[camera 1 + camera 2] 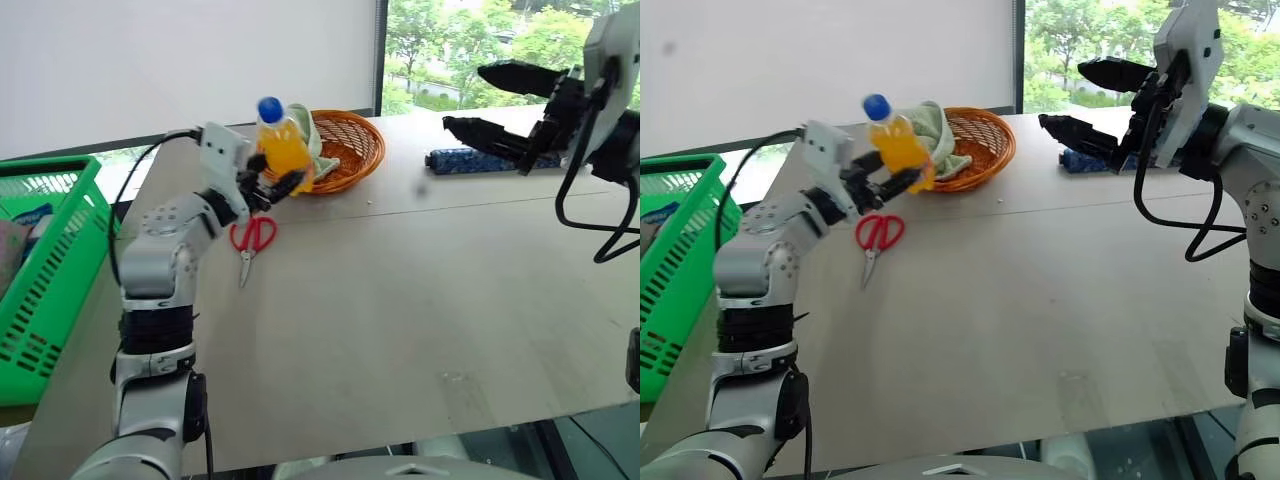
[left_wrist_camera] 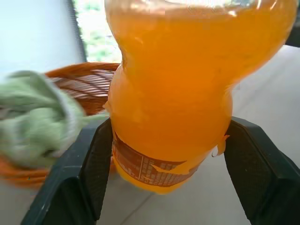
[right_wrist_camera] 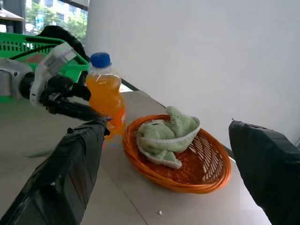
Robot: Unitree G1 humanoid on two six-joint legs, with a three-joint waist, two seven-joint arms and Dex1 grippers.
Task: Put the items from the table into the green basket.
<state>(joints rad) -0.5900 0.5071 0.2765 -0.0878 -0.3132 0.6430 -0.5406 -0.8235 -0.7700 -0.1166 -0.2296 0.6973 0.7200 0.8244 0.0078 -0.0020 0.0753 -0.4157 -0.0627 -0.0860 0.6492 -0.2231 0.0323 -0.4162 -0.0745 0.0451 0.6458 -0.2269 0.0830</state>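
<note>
Green basket [image 1: 55,260] at the far left, beside the desk [image 1: 400,320]; a packet with a blue-and-white label lies inside it against the wall, its kind not clear, and whether the pink snack packet is already in cannot be told; left pincer [image 1: 268,178] raised above the desk, closed around the lower body of the orange drink bottle [image 1: 282,140], which stands upright with its blue cap on top, one finger on each side as the left wrist view shows; the bottle is clear of the desk and well apart from the basket, so its transfer appears under way, not finished; red-handled scissors [image 1: 251,241] lie flat on the desk just below that pincer, untouched, judged still to be moved; orange wicker basket [image 1: 345,148] with a green cloth [image 3: 166,133] behind; right pincer [image 1: 1095,100] at the far right, held high, jaws spread wide, holding nothing; a dark blue patterned object [image 1: 470,160] lies on the desk beneath it.
</note>
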